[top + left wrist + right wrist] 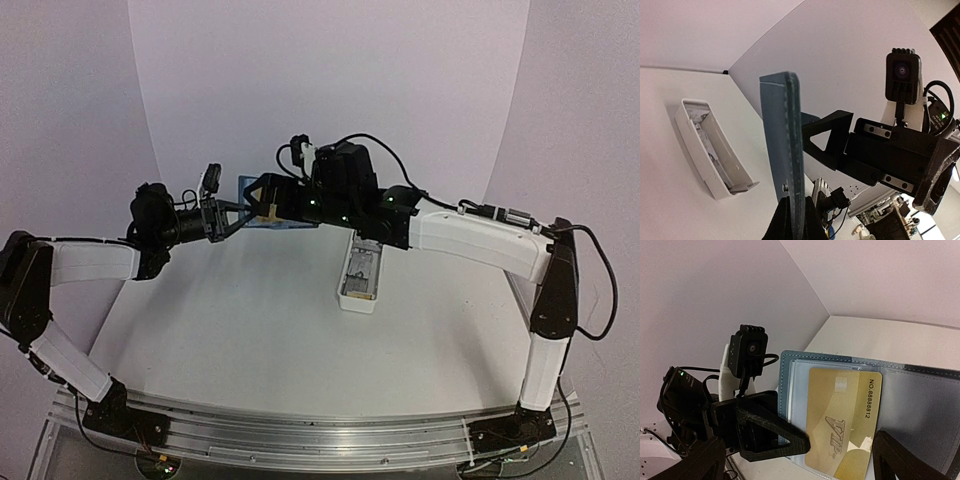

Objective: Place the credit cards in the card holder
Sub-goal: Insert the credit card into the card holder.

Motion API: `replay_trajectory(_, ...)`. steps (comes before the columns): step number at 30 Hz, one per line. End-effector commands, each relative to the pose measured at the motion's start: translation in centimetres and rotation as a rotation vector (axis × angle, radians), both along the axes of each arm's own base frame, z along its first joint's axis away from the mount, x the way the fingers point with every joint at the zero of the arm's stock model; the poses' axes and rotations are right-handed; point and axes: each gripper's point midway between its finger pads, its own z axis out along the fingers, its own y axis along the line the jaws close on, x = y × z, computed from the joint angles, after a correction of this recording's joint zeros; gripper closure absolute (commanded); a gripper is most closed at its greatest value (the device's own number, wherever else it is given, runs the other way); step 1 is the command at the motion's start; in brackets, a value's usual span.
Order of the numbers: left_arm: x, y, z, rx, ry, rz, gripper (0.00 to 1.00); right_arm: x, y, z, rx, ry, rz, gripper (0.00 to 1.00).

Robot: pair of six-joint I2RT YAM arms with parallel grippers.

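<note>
Black, the left gripper (794,214) reaches in from the left and is clamped tight on one edge of the card holder (786,145), carrying it above the far middle of the table (250,330). From the left wrist the holder shows edge-on: a thin slate-blue slab with pale stitching down its rim, rising from the fingers and leaning slightly left. From the right wrist it shows its inside face, opened flat, with its long axis running across the picture. A darker blue stitched border surrounds lighter blue-grey pockets, and the right half is in shadow. On the left half lies a gold card (844,422), its long axis crosswise to the holder's and a little tilted. It bears a row of printed digits along one long side and slanted lettering. Whether it sits inside a pocket or only against the face I cannot tell. The right gripper (263,200) faces that open side with its jaws spread wide, gripping nothing that can be seen. Further right, a long white tray (360,272) rests on the table under the right arm.
</note>
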Motion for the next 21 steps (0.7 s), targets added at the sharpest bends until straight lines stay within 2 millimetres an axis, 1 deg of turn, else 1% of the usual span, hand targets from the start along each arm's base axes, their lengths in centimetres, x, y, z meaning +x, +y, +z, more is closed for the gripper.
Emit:
replay_trajectory(1, -1.0, 0.0, -3.7, -0.006, 0.104, -0.040, 1.00, -0.2, -0.5, -1.4, 0.013, 0.065, 0.011, 0.02)
replay_trajectory(3, -1.5, 0.3, -5.8, 0.006, 0.174, -0.045, 1.00, 0.2, -0.7, -2.5, 0.004, 0.090, -0.006, 0.02)
replay_trajectory(4, -2.0, 0.6, -7.7, 0.019, 0.228, -0.047, 1.00, 0.3, -0.7, -3.3, -0.006, 0.101, -0.015, 0.02)
replay_trajectory(6, -2.7, 1.0, -10.4, 0.038, 0.290, -0.048, 1.00, 0.4, -0.5, -4.9, -0.023, 0.127, -0.017, 0.02)
replay_trajectory(8, -3.3, 1.3, -12.3, 0.055, 0.319, -0.052, 1.00, 0.3, -0.3, -6.9, -0.040, 0.170, -0.016, 0.02)
replay_trajectory(9, -3.6, 1.5, -13.7, 0.070, 0.339, -0.050, 1.00, 0.1, -0.2, -8.8, -0.053, 0.215, -0.017, 0.02)
replay_trajectory(10, -3.6, 1.6, -14.5, 0.078, 0.352, -0.045, 1.00, 0.1, -0.2, -10.0, -0.057, 0.245, -0.022, 0.02)
replay_trajectory(11, -3.7, 1.7, -15.9, 0.092, 0.386, -0.040, 1.00, -0.1, -0.2, -11.2, -0.070, 0.270, -0.023, 0.02)
replay_trajectory(13, -4.1, 2.1, -18.5, 0.121, 0.448, -0.037, 1.00, -0.1, -0.1, -12.9, -0.079, 0.311, -0.034, 0.04)
replay_trajectory(14, -4.3, 2.3, -20.2, 0.141, 0.483, -0.040, 1.00, 0.0, 0.2, -13.6, -0.086, 0.323, -0.031, 0.05)
replay_trajectory(15, -4.4, 2.4, -20.5, 0.145, 0.489, -0.041, 1.00, 0.0, 0.2, -13.8, -0.086, 0.326, -0.030, 0.05)
replay_trajectory(18, -4.4, 2.6, -22.8, 0.180, 0.542, -0.051, 1.00, -0.1, 0.9, -15.0, -0.084, 0.363, -0.018, 0.06)
replay_trajectory(21, -4.1, 3.1, -25.3, 0.239, 0.605, -0.003, 1.00, -0.5, 1.3, -16.4, -0.088, 0.406, -0.003, 0.07)
